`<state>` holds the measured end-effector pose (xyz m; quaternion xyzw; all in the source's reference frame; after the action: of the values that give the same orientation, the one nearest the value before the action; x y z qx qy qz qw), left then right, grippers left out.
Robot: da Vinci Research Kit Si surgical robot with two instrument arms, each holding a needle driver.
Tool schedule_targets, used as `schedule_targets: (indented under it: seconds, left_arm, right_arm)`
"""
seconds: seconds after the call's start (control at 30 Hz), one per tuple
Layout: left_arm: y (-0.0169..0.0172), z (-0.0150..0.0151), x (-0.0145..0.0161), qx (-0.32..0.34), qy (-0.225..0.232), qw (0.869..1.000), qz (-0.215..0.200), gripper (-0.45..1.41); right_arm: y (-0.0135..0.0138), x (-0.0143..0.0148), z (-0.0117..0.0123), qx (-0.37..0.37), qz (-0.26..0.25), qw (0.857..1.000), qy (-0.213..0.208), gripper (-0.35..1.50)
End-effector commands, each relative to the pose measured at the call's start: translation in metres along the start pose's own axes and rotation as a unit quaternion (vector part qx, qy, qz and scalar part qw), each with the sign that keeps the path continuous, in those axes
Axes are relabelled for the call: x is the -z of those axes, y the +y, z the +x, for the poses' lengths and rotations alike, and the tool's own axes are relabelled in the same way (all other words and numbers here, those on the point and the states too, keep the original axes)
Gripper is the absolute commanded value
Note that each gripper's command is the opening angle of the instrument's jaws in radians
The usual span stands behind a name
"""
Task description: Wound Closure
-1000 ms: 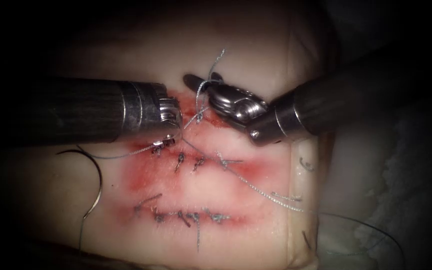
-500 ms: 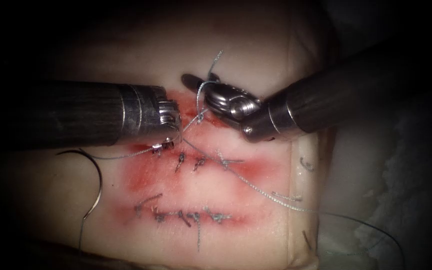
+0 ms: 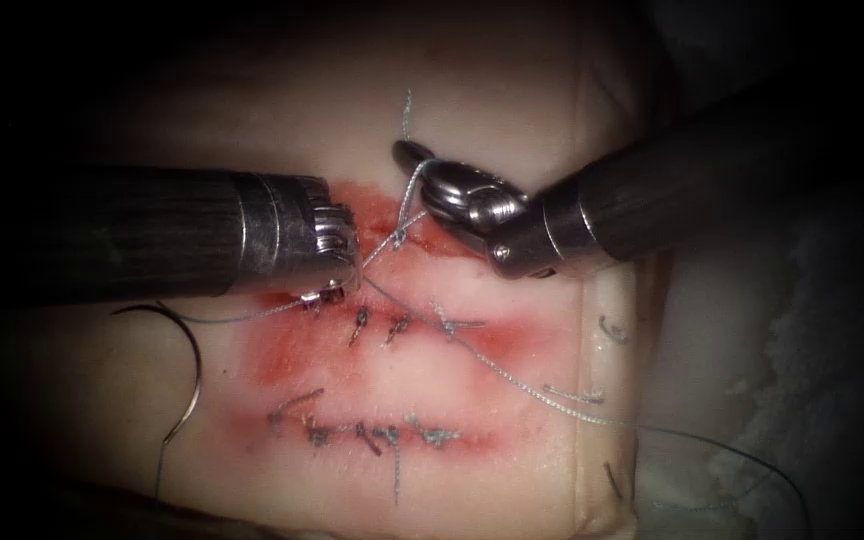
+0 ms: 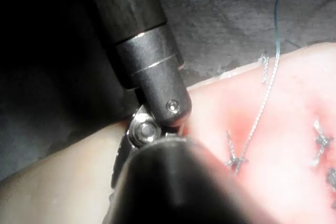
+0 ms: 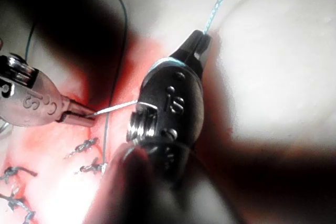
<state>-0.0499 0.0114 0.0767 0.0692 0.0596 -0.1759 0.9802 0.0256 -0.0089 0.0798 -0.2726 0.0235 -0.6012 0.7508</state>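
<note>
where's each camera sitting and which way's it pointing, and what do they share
endoscope: above and in front of the tissue, looking down at the cut; both claws show, each holding thread; needle lies free, left.
left wrist: on the left arm, looking along its own dark shaft; the right arm's shaft shows beyond.
right wrist: on the right arm, facing its claw; left claw shows.
shared: thread, stitches, tissue.

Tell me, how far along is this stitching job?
Done: two rows of dark knotted stitches cross the pale pork tissue. In hand: the left tool and right tool each grip the grey braided thread at the upper cut. The curved steel needle lies free, left of the cuts. What remains: unclear.
</note>
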Motion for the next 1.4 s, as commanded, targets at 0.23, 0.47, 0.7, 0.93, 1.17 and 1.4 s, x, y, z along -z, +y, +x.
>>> schedule_targets:
  seconds: [0.23,0.47,0.7,0.93,1.17,1.4]
  left_arm:
    - [0.0021,0.0,-0.0009,-0.003,0.001,1.0,0.002,-0.45]
    - [0.0083,0.0009,-0.0011,0.066,-0.01,0.998,-0.022,-0.45]
    - [0.0134,0.0003,-0.004,0.117,-0.012,0.992,-0.041,-0.45]
    - [0.0168,-0.0034,-0.0056,0.166,-0.029,0.983,-0.072,-0.45]
    - [0.0187,-0.0072,-0.0071,0.211,-0.052,0.971,-0.105,-0.45]
    - [0.02,-0.0114,-0.0083,0.203,-0.066,0.969,-0.122,-0.45]
  right_arm:
    - [0.0016,0.0031,0.0004,0.0,-0.037,0.999,-0.007,-0.35]
    - [0.002,0.0085,0.0032,0.017,-0.089,0.996,0.016,-0.35]
    - [0.003,0.0106,0.0051,0.05,-0.148,0.987,0.038,-0.35]
    - [0.0033,0.0121,0.0069,0.08,-0.179,0.979,0.063,-0.35]
    - [0.004,0.0137,0.0087,0.103,-0.202,0.971,0.082,-0.35]
    - [0.0044,0.0145,0.01,0.12,-0.22,0.963,0.096,-0.35]
